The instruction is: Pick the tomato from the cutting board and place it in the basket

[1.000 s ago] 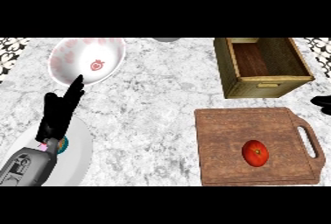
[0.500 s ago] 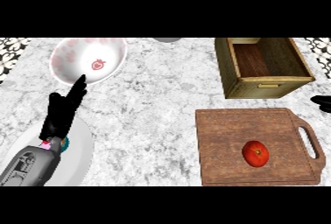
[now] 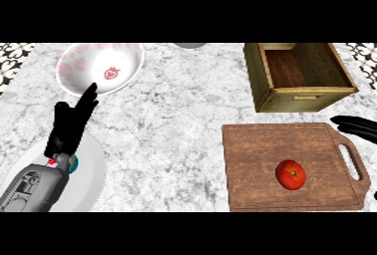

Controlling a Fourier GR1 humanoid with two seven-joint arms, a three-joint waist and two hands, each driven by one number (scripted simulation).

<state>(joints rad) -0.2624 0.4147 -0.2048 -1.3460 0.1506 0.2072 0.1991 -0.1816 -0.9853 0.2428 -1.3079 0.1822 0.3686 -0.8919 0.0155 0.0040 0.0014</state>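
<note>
a: where is the tomato (image 3: 290,174) found?

b: it is seen lying on the cutting board (image 3: 258,149), toward the board's lower right part, near the handle cutout (image 3: 353,162). nothing is touching it.

a: and the basket (image 3: 305,97)?

b: a wooden basket is placed on the marble surface (image 3: 184,124) just beyond the board's far edge, at the upper right. its inside is shown in shadow and nothing is made out in it.

a: how are the fingers of the left hand (image 3: 70,124) held?

b: they are held straight and close together, pointed up toward a white bowl (image 3: 85,60) that is marked with a red strawberry. nothing is held by them. the hand is seen at the left, above a white plate (image 3: 88,169), and the grey forearm (image 3: 29,187) is seen entering from the lower left corner.

a: and the right hand (image 3: 357,128)?

b: only part of it is shown, at the right edge, beside the board's upper right corner. its fingers are laid out long and uncurled, and nothing is held. it is kept well apart from the tomato.
</note>
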